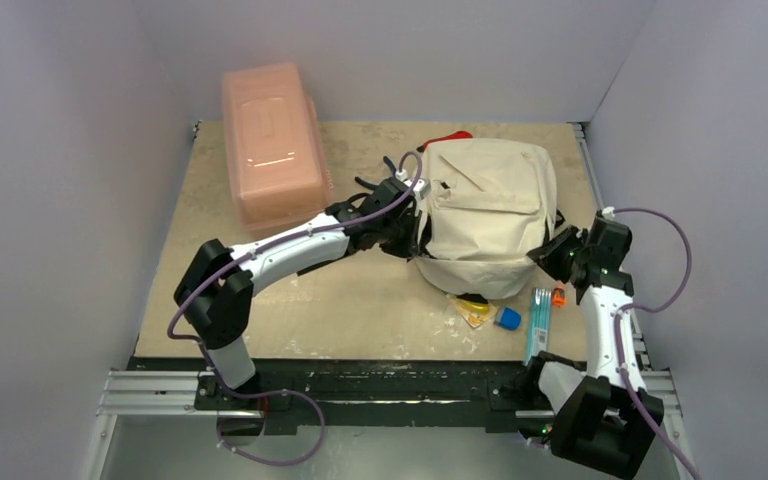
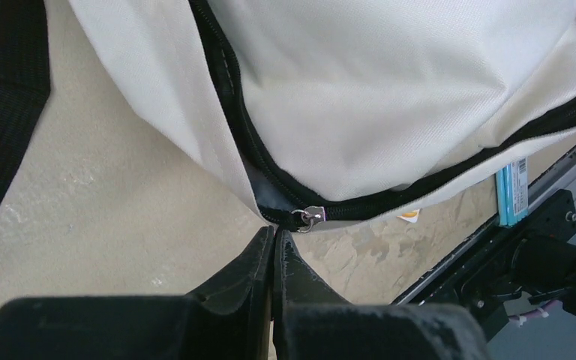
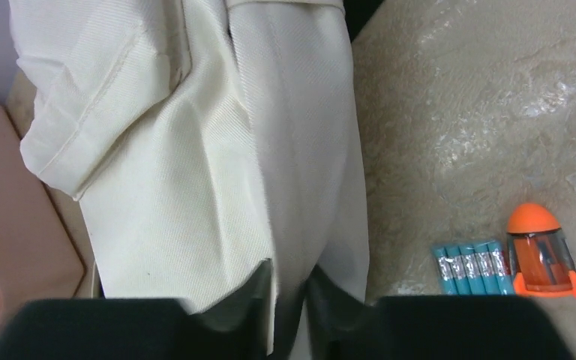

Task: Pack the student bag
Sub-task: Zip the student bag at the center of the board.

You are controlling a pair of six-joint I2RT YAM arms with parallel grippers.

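The cream-beige student bag [image 1: 485,215] lies at the right back of the table. My left gripper [image 1: 407,225] is at its left side. In the left wrist view the jaws [image 2: 274,234] are pressed shut, tips right at the black zipper line beside the silver zipper slider [image 2: 311,216]; nothing shows between them. The zipper is parted a little left of the slider. My right gripper [image 1: 548,252] is at the bag's right lower edge. In the right wrist view it [image 3: 289,281] is slightly open around a fold of the bag's fabric [image 3: 195,150].
A rigid pink plastic box [image 1: 272,145] stands at the back left. In front of the bag lie teal pens [image 1: 539,320], an orange sharpener [image 1: 558,296], a blue eraser [image 1: 508,318] and a yellow packet [image 1: 473,308]. A black strap [image 2: 11,112] lies left of the bag.
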